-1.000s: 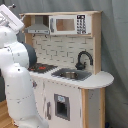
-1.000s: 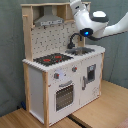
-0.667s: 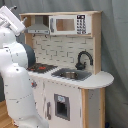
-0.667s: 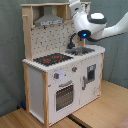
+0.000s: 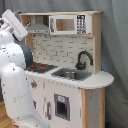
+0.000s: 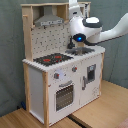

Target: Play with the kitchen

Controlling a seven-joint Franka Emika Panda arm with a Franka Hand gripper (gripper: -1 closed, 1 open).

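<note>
Kitchen [image 6: 60,85] upright on wooden floor [image 6: 95,116], arm [image 6: 82,30] over sink [image 5: 71,75], fingers' spread impossible to tell

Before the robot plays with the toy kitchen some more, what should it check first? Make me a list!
1. The kitchen stands upright: ok.
2. Red-ringed hob has nothing on it: ok.
3. Oven door looks closed: ok.
4. The robot arm is up over the worktop near the sink in the second exterior view, and the end effector sits up by the top shelf.
5. Sink and black tap free of the arm in the first exterior view: ok.
6. Anything in the sink: cannot tell.
</note>
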